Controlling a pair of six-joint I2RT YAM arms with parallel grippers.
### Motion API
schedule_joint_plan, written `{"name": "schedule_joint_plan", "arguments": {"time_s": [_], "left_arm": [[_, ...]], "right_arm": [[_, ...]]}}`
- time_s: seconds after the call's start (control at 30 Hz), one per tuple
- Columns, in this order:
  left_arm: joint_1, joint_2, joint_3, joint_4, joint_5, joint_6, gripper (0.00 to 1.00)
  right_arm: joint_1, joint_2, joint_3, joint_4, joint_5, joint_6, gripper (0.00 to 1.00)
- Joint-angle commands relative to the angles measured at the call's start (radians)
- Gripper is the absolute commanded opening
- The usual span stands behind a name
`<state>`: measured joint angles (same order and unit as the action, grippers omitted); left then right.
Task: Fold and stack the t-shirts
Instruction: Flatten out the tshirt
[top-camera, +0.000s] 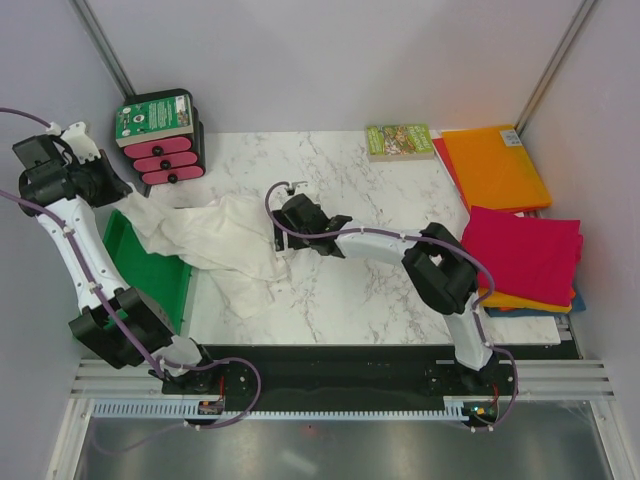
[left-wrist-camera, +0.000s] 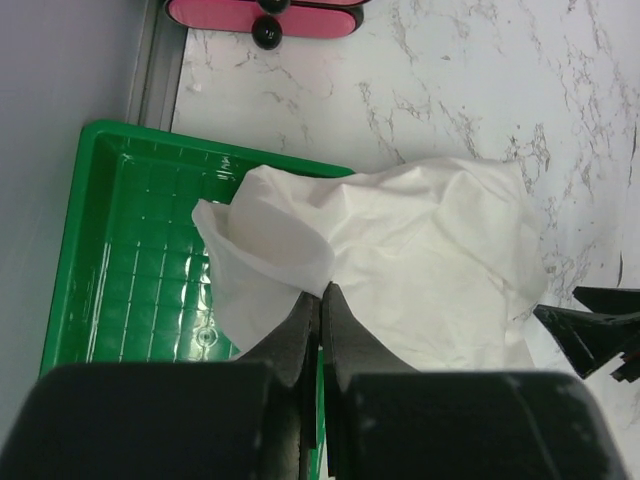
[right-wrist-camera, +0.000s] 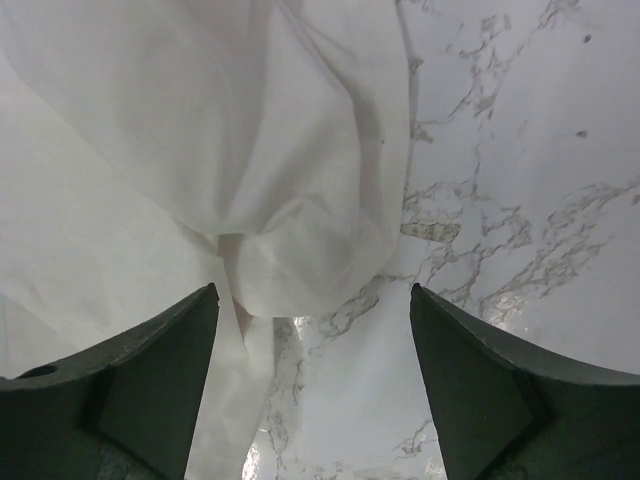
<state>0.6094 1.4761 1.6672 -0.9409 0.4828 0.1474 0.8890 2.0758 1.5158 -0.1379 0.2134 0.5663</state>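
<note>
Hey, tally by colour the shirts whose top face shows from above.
White t-shirt: 1
Orange t-shirt: 1
Magenta t-shirt: 1
Total: 3, not counting the layers peeking out beneath the magenta one.

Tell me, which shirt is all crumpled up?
The white t-shirt, pinched by the left gripper. It trails in loose wrinkles over the green tray and the table, while the magenta t-shirt and the orange t-shirt lie folded flat.
</note>
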Motion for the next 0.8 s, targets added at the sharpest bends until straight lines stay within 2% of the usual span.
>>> {"name": "schedule_joint_plan", "arguments": {"time_s": [0.0,0.27,0.33,0.37,0.4,0.43,0.47,0.53,0.6,0.7,0.77], "left_arm": [[0.001,-0.039,-0.034,0.017,0.045,0.027,0.02],[0.001,-0.065,-0.075,0.024,0.051,0.052,0.02],[0.001,-0.066,-0.081,0.024,0.046,0.06,0.02],[0.001,-0.068,-0.087,0.025,0.046,0.064,0.02],[0.0,-0.071,-0.09,0.024,0.046,0.066,0.02],[0.001,-0.073,-0.095,0.025,0.048,0.067,0.02],[0.001,-0.074,-0.103,0.025,0.05,0.069,0.02],[0.001,-0.077,-0.109,0.025,0.057,0.07,0.02],[0.001,-0.08,-0.101,0.025,0.065,0.069,0.02],[-0.003,-0.077,-0.022,0.013,0.12,0.041,0.02],[-0.011,-0.063,0.106,0.001,0.149,-0.002,0.02]], "right_arm": [[0.011,0.082,0.053,-0.002,-0.017,0.026,0.84],[-0.033,0.185,0.159,-0.029,0.006,0.078,0.79],[-0.038,0.199,0.161,-0.038,0.014,0.086,0.61],[-0.044,0.199,0.159,-0.048,0.017,0.09,0.48],[-0.047,0.198,0.155,-0.054,0.014,0.096,0.21],[-0.051,0.193,0.14,-0.063,0.014,0.099,0.06],[-0.062,0.17,0.129,-0.077,0.02,0.099,0.0],[-0.073,0.12,0.078,-0.078,0.079,0.072,0.0],[-0.097,-0.004,0.061,-0.091,0.142,0.002,0.0],[-0.182,-0.204,0.145,-0.146,0.248,-0.063,0.0],[-0.246,-0.34,0.205,-0.17,0.27,-0.126,0.0]]}}
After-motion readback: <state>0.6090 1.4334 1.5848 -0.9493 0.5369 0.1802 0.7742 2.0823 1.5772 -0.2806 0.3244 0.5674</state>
